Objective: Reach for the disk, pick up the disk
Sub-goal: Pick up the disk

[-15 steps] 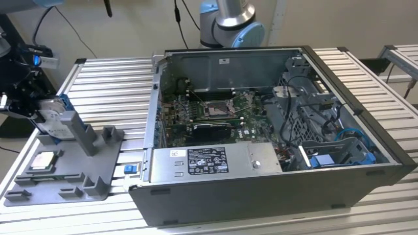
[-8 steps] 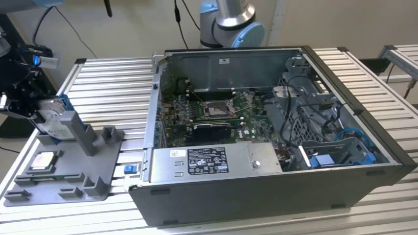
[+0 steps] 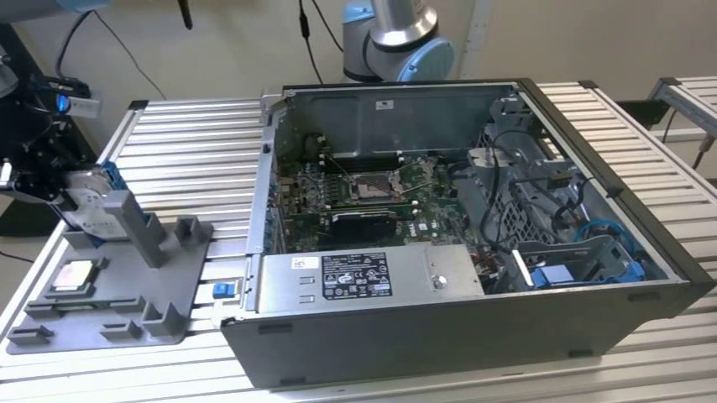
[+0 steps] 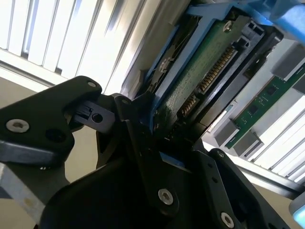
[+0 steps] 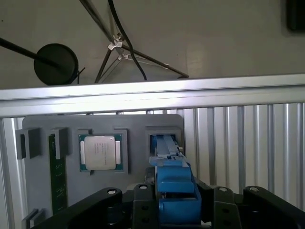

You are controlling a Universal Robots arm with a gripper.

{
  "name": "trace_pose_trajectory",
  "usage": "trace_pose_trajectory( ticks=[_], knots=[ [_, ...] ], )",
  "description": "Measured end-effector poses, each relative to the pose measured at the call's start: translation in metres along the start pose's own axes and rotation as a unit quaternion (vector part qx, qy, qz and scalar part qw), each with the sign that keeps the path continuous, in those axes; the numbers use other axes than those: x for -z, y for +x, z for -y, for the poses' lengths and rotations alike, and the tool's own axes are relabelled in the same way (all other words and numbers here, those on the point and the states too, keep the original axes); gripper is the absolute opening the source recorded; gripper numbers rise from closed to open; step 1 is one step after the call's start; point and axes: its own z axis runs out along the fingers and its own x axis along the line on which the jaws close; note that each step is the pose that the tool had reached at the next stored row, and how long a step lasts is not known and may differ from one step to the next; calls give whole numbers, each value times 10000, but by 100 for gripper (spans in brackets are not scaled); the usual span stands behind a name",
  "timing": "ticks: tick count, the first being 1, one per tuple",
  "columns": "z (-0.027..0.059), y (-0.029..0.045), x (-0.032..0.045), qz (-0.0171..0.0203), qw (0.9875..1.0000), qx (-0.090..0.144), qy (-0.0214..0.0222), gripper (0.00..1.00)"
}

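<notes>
- Gripping the disk with the claw at the exterior view's far left, closed on its blue-railed sides from both flanks.
- Holding it upright on edge at the left end of the grey fixture tray; not able to tell whether its lower end is clear of the slot.
- Seeing the disk's green board side in the second wrist view, wedged between the black fingers.
- Seeing a processor chip lying flat in a tray pocket in the first wrist view, between the disk and a memory stick.
- Carrying all of it on the slatted metal tabletop.
- Seeing an open computer case just right of the tray, motherboard exposed, with the arm base behind it.
</notes>
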Motion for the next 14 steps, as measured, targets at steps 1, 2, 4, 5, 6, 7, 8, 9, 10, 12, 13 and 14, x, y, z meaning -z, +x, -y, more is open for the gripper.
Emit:
trace_pose_trajectory(
  ticks=[1,2,4,5,6,7,8,9,10,12,13,14],
  knots=[
    [0,0,0,1,10000,0,0,0],
    [0,0,1,1,10000,0,0,0],
    [0,0,6,1,10000,0,0,0],
    [0,0,10,0,10000,0,-1,0],
    [0,0,17,0,10000,0,-2,0],
    [0,0,24,0,10000,0,-1,0],
    [0,0,31,1,10000,0,-1,0],
    [0,-1,41,1,10000,0,-1,0],
    [0,-1,51,1,10000,0,-1,0],
    [0,-1,73,1,10000,0,0,0],
    [0,-1,84,1,10000,0,0,0],
    [0,-2,97,1,10000,0,0,0]
  ],
)
